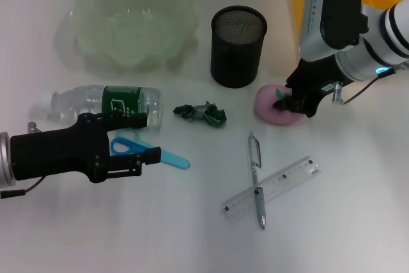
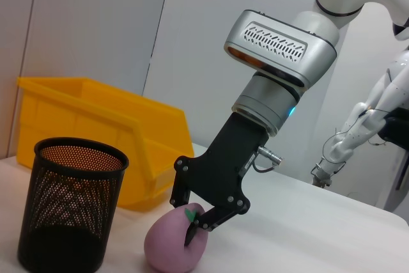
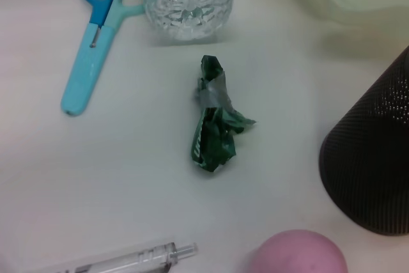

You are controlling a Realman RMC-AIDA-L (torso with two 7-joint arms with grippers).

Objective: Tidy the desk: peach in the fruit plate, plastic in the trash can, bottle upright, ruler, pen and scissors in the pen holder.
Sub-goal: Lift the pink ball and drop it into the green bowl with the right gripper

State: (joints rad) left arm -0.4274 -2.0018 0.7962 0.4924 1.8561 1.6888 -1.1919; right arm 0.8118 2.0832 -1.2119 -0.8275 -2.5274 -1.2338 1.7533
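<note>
Peach (image 1: 276, 108) on desk just right of holder (image 1: 238, 46), my right claw (image 1: 295, 101) down over it, fingers closing either side of stem, nearly shut. Left claw (image 1: 137, 142) parked above scissors (image 1: 150, 151), fingers apart, nothing held. Bottle (image 1: 105, 102) on side. Plastic (image 1: 203, 114) mid-desk. Pen (image 1: 256, 178) crossing ruler (image 1: 271, 189). Plate (image 1: 133, 20) far left.

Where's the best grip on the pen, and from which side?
Grip the pen on its clear upper barrel, coming straight down with the fingers across it. It lies flat, its lower half crossing the ruler, so only the upper half, toward the peach, is free.
</note>
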